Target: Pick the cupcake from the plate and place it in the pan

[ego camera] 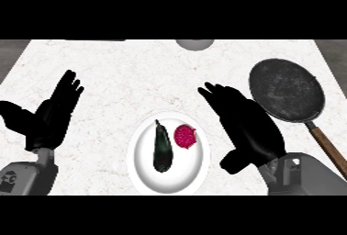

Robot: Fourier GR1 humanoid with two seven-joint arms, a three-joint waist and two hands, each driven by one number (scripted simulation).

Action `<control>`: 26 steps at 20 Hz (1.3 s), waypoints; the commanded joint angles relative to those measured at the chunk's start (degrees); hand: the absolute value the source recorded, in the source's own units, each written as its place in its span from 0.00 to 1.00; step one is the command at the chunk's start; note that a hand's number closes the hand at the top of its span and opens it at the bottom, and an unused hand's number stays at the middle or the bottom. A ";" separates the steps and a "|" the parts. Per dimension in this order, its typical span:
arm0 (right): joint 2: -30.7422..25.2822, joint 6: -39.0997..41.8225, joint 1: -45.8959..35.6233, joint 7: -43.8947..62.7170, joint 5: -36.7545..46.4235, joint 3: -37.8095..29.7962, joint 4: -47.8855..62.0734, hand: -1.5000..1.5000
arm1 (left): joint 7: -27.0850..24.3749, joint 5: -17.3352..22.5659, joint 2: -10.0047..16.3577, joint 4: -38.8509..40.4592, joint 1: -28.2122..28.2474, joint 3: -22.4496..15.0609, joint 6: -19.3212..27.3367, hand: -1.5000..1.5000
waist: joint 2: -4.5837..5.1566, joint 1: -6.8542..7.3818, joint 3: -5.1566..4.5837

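Your right hand is spread flat. Just left of it, the bumpy pink cupcake sits on the smooth white plate, seen top-on, roundish; the dark speckled pan is just right.

Two grey forearms come in from the lower edge of the head view, one near each corner. The left forearm rises to the black left hand, held open and flat, its fingers straight and close together, pointing up and a little to the right, with the thumb spread out to the left. The right forearm carries the right hand, also open. Its fingers are straight and angled up toward the left, and its thumb sits low beside the wrist.
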 commanded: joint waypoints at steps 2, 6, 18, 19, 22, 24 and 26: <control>4.80 14.31 -5.45 9.01 -5.06 3.18 3.99 0.00 | 0.60 0.41 -0.43 0.25 -0.24 0.59 -0.34 0.50 | -0.02 -0.36 0.02; 12.25 16.26 -5.96 11.77 -2.92 4.29 8.44 0.00 | -0.89 -1.18 -0.49 -2.41 3.90 0.90 -0.62 0.50 | -0.05 -0.53 0.11; 17.62 25.27 -5.96 22.12 7.22 9.77 5.57 0.00 | 1.25 -3.14 -1.84 -2.53 1.43 1.89 0.34 0.50 | -0.17 -1.18 0.11; 20.20 23.17 -4.38 22.74 9.77 12.37 5.71 0.00 | -0.44 -3.55 -3.98 -1.05 1.22 0.88 0.60 0.50 | -0.13 -1.31 0.11; 22.57 24.71 -8.13 15.96 9.97 6.30 11.85 0.00 | 1.29 -4.50 -3.92 -1.01 -0.08 1.39 0.44 0.50 | -0.03 -1.06 0.14; 22.00 21.84 -4.80 14.56 13.90 8.60 12.28 0.00 | 0.87 -4.40 -3.75 -3.32 4.21 1.25 -0.62 0.50 | -0.07 -0.99 0.14; 26.59 25.49 -9.87 16.41 12.63 4.68 17.66 0.00 | 0.26 -3.33 -4.22 -1.37 1.61 2.32 -1.22 0.50 | -0.01 -0.89 0.12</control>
